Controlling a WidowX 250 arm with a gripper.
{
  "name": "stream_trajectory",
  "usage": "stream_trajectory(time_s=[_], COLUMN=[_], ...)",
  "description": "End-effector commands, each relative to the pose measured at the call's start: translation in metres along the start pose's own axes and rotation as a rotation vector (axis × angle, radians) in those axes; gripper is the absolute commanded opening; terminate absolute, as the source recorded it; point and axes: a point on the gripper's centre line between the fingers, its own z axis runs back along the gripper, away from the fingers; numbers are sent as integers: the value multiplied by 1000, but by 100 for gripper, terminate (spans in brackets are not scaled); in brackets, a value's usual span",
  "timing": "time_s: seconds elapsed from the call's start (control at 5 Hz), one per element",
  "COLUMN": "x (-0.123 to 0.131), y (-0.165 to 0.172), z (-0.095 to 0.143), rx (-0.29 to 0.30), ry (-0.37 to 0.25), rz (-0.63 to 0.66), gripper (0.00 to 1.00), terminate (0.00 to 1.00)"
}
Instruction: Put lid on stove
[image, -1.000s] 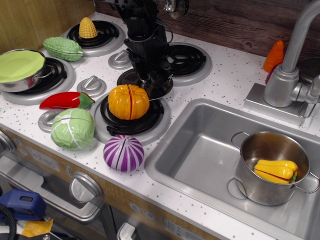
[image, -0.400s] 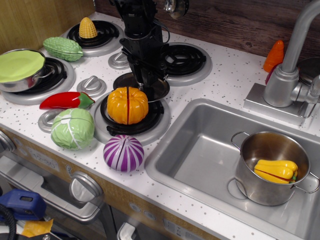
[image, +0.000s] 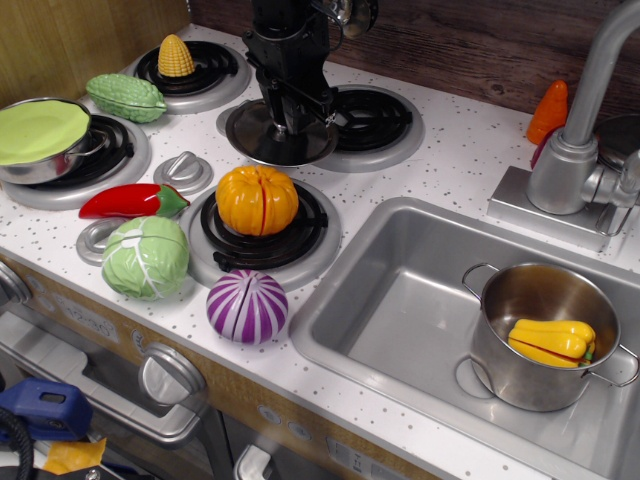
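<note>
The gripper (image: 291, 112) is pinching the lid (image: 277, 134) by its knob, over the stove (image: 440, 160). Released here, it is risking sliding off the far-right burner (image: 372, 122) ring it overlaps.

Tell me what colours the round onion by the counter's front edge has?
The onion is purple with white stripes, clearest in the single overhead view.

1 view only, so no shared coverage. The camera sits high at the front of the toy kitchen, angled down and toward the back wall. The stove (image: 200, 160) fills the left half, the sink (image: 420, 320) the right, and the counter's front edge runs diagonally. Range is close; the faucet (image: 590, 130) and arm are cropped at top.
</note>
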Motion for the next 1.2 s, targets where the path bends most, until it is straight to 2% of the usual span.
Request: stream_trajectory(time_s=[0.0,0.4,0.8,1.0], x=[43,73,82,79], y=[8,3,10,12], z=[34,32,7,-2], rx=[98,101,65,23], ry=[-206,-358,-442,-476], rz=[-22,-26,-64,-73], gripper=[0,0,0,100], terminate=[0,0,0,0])
